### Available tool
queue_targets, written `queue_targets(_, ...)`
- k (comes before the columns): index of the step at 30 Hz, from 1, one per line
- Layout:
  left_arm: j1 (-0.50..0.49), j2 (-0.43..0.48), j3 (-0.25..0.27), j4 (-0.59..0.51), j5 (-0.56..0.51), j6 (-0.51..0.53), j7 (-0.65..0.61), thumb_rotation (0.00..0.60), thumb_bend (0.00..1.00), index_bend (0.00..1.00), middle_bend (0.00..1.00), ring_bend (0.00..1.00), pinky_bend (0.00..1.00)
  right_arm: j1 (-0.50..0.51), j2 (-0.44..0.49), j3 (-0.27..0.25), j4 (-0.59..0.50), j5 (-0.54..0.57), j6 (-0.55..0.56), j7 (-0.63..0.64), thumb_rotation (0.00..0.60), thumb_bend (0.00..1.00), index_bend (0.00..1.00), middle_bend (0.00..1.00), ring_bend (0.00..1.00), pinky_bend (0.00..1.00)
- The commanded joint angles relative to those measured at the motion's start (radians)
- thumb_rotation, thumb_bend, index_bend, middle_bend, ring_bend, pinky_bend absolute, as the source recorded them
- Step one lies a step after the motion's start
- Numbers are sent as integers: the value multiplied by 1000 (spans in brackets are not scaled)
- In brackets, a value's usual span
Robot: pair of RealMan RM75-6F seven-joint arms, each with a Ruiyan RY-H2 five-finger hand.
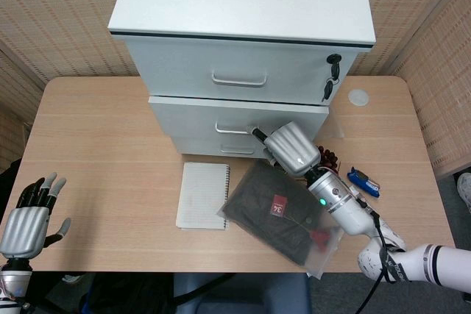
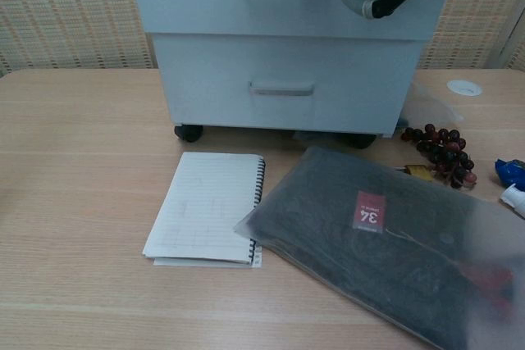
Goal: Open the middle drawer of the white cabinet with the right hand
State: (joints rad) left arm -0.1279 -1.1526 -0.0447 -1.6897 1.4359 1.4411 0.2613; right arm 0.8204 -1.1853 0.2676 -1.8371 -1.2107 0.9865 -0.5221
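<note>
A: Step in hand?
B: Pulling — middle drawer [image 1: 239,118] of white cabinet [image 1: 243,5], at far edge of table [image 1: 103,145], stands partly out. Right hand [image 1: 291,148] hooked on handle [image 1: 234,129], grasping it.
A: Next?
B: Straight pull toward near edge — clear of bagged garment [image 1: 283,215]. Left hand [image 1: 29,218] released, near-left corner.

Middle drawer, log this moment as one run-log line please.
middle drawer: partly out | right hand: fingers at its handle | left hand: idle, open | notebook: in front of the cabinet
</note>
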Motion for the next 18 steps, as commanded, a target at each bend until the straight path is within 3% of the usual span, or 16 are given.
queue_targets(1,0,-1,0,1,0,0,-1,600,311,88,8,28,94,-3,7,-8,-13,-4,9,-9,600,475,236,836,862,919)
queue_targets(18,1,-1,2,2,5,3,-4,600,311,89,8,28,94,-26,55,-57,-121,-47,55,-70,600,475,236,836,862,919)
